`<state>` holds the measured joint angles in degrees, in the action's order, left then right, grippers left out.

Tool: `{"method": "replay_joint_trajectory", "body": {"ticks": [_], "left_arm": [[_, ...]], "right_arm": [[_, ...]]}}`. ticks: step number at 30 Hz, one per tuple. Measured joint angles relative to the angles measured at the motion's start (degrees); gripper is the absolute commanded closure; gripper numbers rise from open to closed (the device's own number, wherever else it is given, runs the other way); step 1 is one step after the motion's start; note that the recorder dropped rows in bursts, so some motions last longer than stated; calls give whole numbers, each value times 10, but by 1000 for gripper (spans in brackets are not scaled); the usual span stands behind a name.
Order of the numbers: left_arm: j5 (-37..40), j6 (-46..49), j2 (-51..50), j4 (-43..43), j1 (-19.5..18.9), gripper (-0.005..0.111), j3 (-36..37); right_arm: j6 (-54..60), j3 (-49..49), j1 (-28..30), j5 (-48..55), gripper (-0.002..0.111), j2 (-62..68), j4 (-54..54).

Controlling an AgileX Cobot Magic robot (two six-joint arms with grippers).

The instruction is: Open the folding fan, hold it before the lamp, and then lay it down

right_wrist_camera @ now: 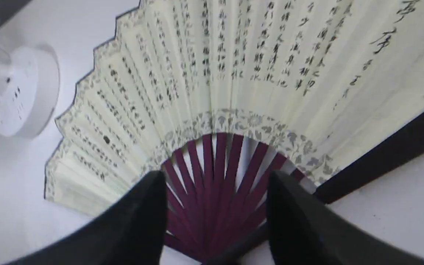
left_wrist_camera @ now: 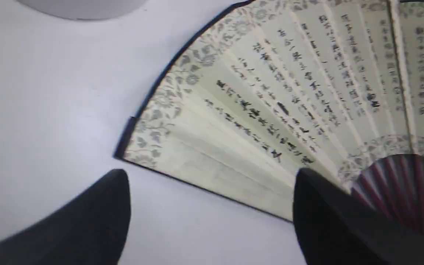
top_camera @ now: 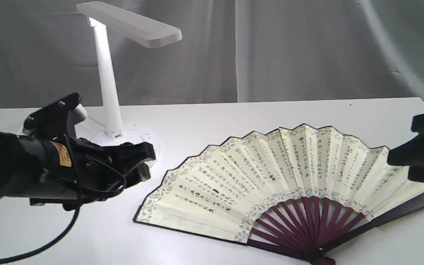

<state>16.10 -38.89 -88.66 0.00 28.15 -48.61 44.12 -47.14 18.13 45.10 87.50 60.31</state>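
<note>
**Item: folding fan** (top_camera: 271,173). It is spread fully open and laid flat on the white table (top_camera: 234,114), script side up. The pivot is turned toward the exterior camera and the pleated arc toward the back. No part of it is held.

**Item: lamp** (top_camera: 107,92). It is stood upright at the rear left. Its round base (top_camera: 131,138) is placed just beside the left gripper, near the fan's left corner but apart from it.

**Item: left gripper** (top_camera: 147,163). It is held above the table just beside the fan's left corner. The jaws are spread wide, with nothing between them.

**Item: right gripper** (top_camera: 401,169). It is positioned over the fan's right side, near the dark guard (top_camera: 410,210). In the wrist view its jaws are seen parted above the maroon ribs (right_wrist_camera: 220,165), with nothing clamped. No finger touches the paper, though the gripper is cut off at the exterior frame's edge.

**Risks, as judged:**
- The paper may be creased or torn if jaws are closed on the pleats instead of a guard.
- The fan may be folded shut, or left to droop, if it is lifted by one guard only.
- The fan may be pushed across the smooth table by a descending finger, so that the grip is missed.
- The lamp may be knocked over if the left arm is swung back, its base being so near
</note>
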Motion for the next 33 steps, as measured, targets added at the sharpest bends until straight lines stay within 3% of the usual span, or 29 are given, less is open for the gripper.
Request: {"method": "replay_joint_trajectory", "body": {"ticks": [4, 11, 17, 21, 27, 33], "left_arm": [[88, 19, 22, 42, -18, 59, -24], [253, 104, 31, 53, -60, 107, -62], [318, 188, 31, 30, -137, 107, -87], [330, 242, 31, -14, -198, 107, -97], [347, 330, 31, -70, -272, 107, -113], [390, 378, 31, -52, -306, 107, -113]], "right_arm": [[-2, -3, -39, -5, 65, 0, -39], [-168, -71, -97, 13, 65, 0, -252], [-295, -132, -136, 65, 66, 0, -401], [-351, -161, -146, 91, 73, 0, -478], [-367, -166, -147, 100, 91, 0, -527], [-338, -166, -147, 103, 92, 0, -560]]}}
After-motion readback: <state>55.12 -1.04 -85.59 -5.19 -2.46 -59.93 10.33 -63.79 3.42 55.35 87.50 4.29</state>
